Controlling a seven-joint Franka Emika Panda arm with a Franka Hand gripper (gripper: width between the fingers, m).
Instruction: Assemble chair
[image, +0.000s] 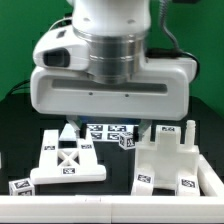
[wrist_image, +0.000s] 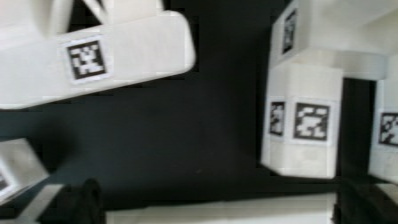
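Observation:
The chair lies in white tagged pieces on the black table. A cross-braced panel (image: 70, 160) rests at the exterior view's left. A blocky joined body (image: 172, 165) stands at the right, with a small tagged block (image: 127, 142) between them. My gripper (image: 105, 133) hangs low over the gap between panel and body, open and holding nothing. In the wrist view, my gripper (wrist_image: 222, 205) shows both dark fingertips (wrist_image: 71, 203) set wide apart. A flat tagged piece (wrist_image: 89, 55) lies to one side and an upright tagged piece (wrist_image: 311, 120) to the other.
The marker board (image: 110, 129) lies behind the gripper. A small tagged piece (image: 20, 186) sits at the exterior view's near left. A white ledge (image: 110, 212) runs along the front. A pale strip (wrist_image: 231, 213) shows between the fingertips in the wrist view.

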